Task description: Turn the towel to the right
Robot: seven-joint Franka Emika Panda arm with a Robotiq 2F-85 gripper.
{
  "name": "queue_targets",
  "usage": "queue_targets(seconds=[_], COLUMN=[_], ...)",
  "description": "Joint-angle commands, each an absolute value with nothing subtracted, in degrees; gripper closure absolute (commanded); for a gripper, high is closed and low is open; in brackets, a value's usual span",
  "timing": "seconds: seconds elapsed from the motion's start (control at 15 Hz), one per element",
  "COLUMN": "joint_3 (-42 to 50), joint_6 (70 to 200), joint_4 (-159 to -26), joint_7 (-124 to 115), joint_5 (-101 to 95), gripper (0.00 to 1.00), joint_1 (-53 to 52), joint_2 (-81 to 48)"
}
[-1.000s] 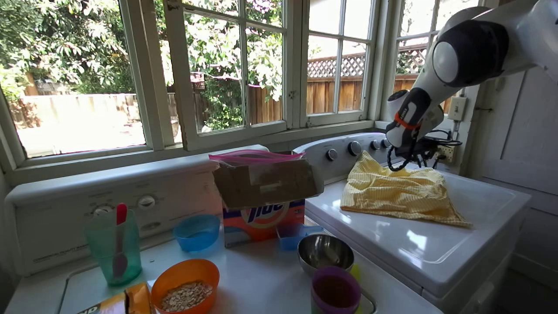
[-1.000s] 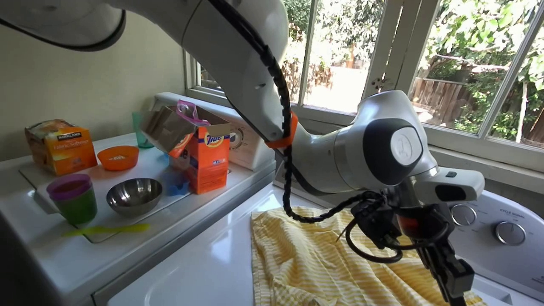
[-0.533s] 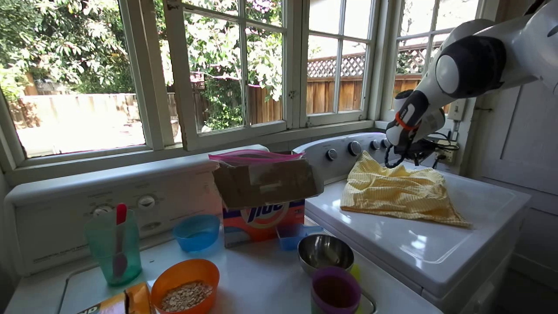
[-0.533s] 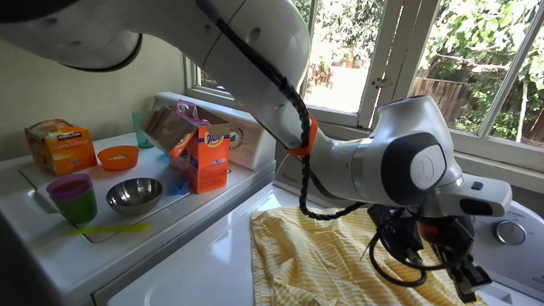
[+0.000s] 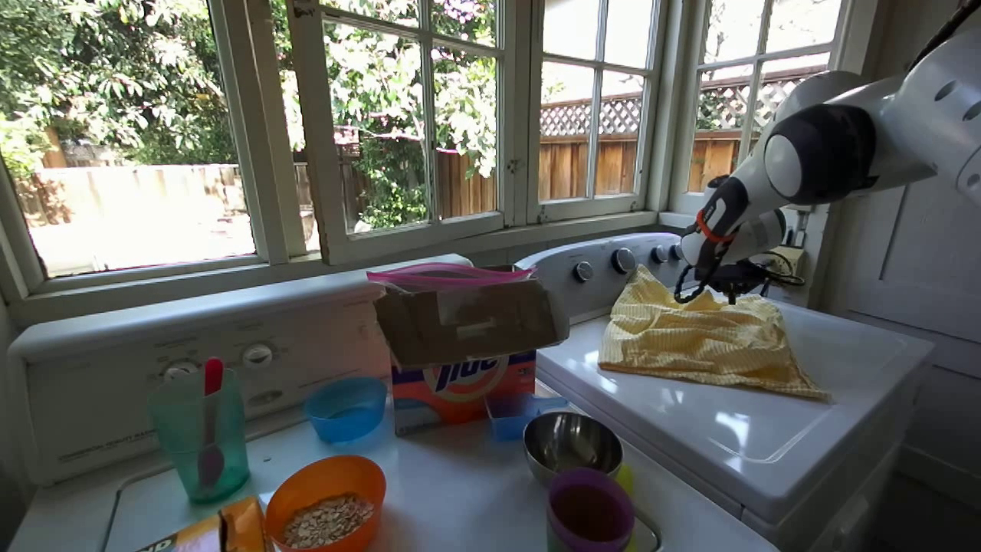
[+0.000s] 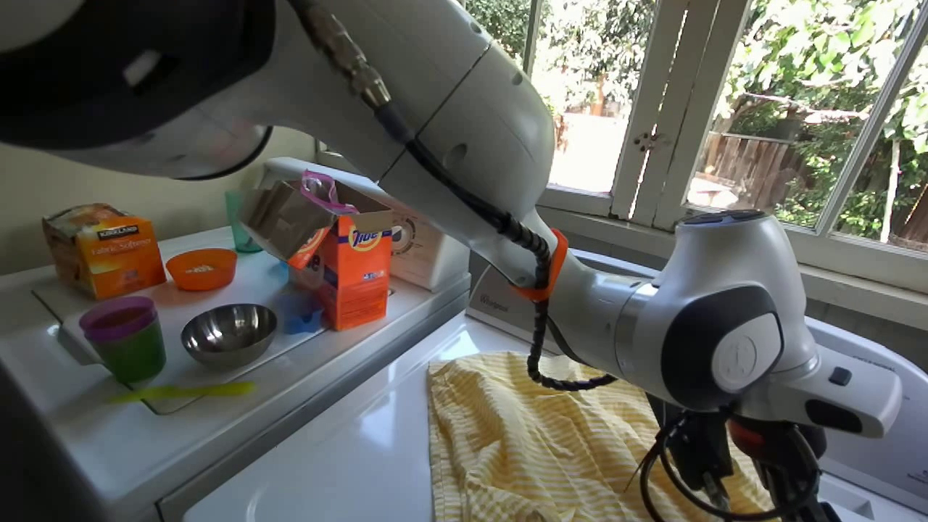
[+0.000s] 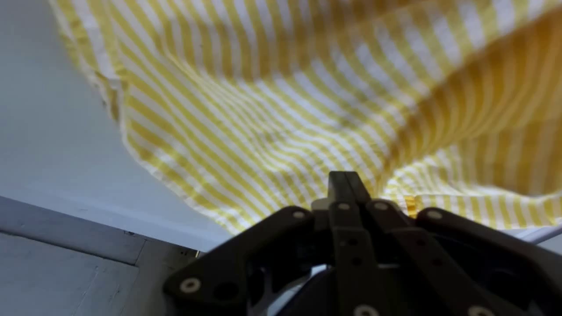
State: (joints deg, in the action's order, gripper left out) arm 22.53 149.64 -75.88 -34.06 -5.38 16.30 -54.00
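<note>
A yellow and white striped towel lies crumpled on top of a white appliance; it also shows in an exterior view, partly hidden behind the arm. In the wrist view the towel fills most of the picture, with folds and a slanting edge at the left. My gripper is shut with its fingertips together, and no cloth shows between them. It is over the towel near its edge; I cannot tell whether it touches. In an exterior view the gripper is low, its tips cut off by the frame.
The white appliance has a knobbed panel behind the towel. Beside it, another white machine holds a Tide box, a metal bowl, an orange bowl, cups and a yellow utensil.
The arm has come lower, and in an exterior view it has shifted to the right and down, carrying the gripper along. The towel looks unchanged.
</note>
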Motion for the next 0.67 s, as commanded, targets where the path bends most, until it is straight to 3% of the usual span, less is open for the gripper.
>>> queue_targets(seconds=[0.0,0.6], joint_3=[22.42,27.71], joint_6=[152.65,143.21], joint_4=[-70.65,-69.21], joint_7=[-34.15,-36.91], joint_5=[-1.84,-4.7], gripper=[1.0,1.0], joint_1=[17.85,15.32], joint_2=[-59.07,-60.63])
